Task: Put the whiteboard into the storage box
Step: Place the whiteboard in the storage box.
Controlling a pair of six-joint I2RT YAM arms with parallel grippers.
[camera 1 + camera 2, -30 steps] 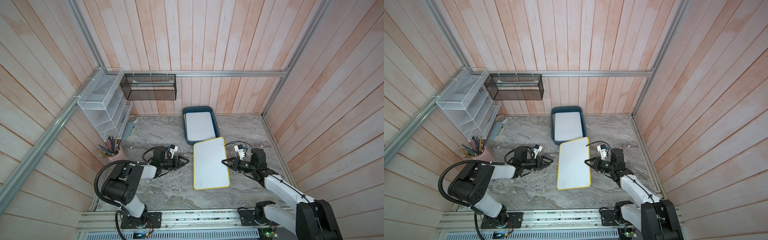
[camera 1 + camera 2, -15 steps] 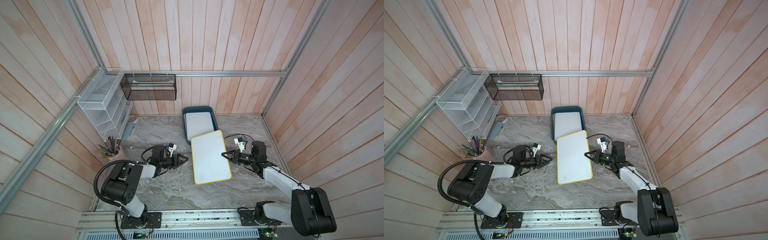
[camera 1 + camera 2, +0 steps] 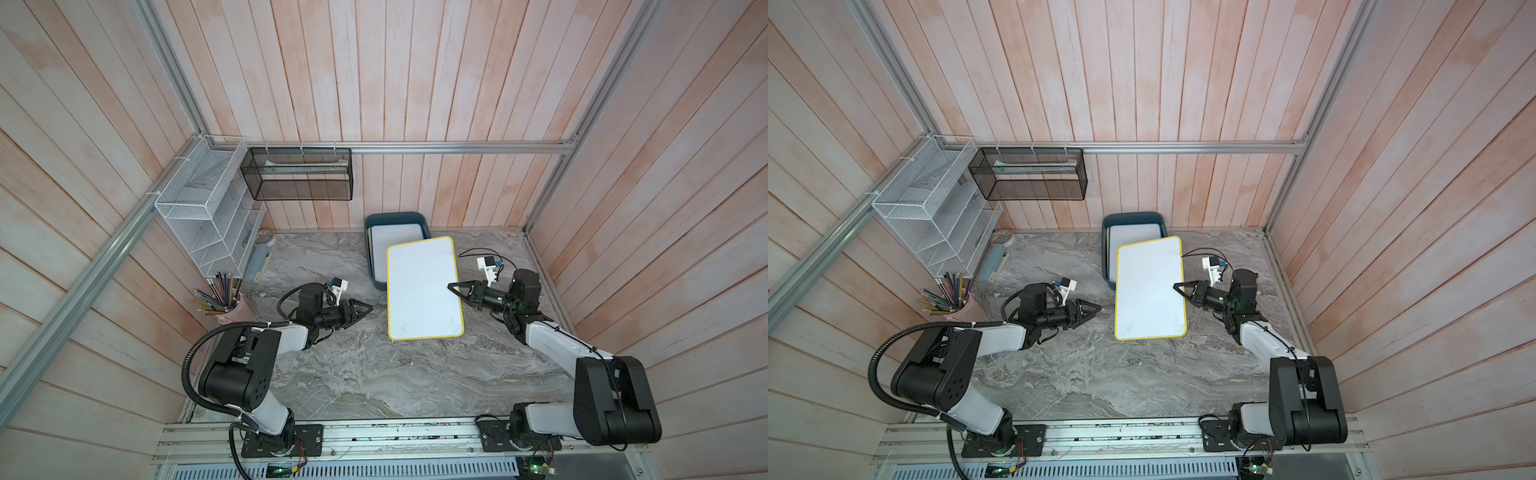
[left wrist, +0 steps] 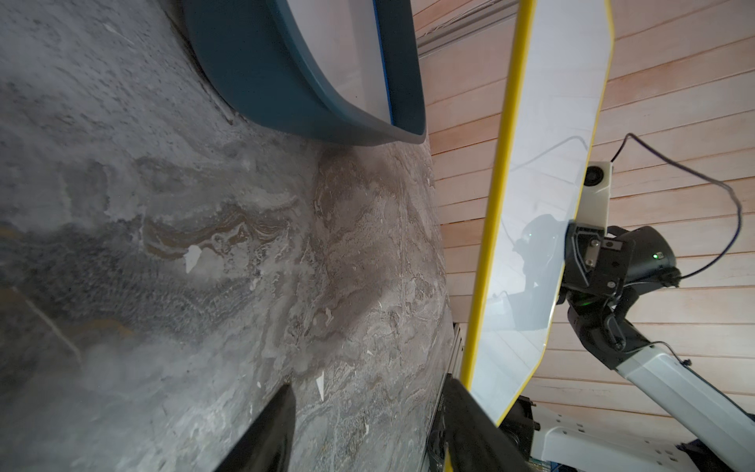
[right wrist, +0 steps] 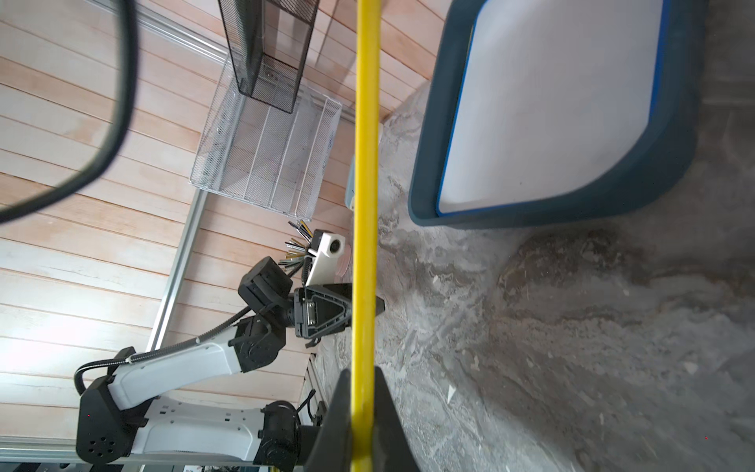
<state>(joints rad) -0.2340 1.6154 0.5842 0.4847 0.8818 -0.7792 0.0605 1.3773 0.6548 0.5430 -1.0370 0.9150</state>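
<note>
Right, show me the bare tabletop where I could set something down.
Widest bare marble: the front of the tabletop, beside the metal rail. Smaller patch at the back, between the storage box and right wall. Crowded: the left back, by the wire rack and pencil cup; the middle, under the held whiteboard.

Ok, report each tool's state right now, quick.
Left tool: open, holding nothing.
Right tool: closed on the edge of the yellow-framed whiteboard.

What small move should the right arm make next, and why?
Probably carry the whiteboard toward the back wall until it is above the storage box. The right gripper is shut on its edge, it is clear of the table, and only its far end overlaps the box.
</note>
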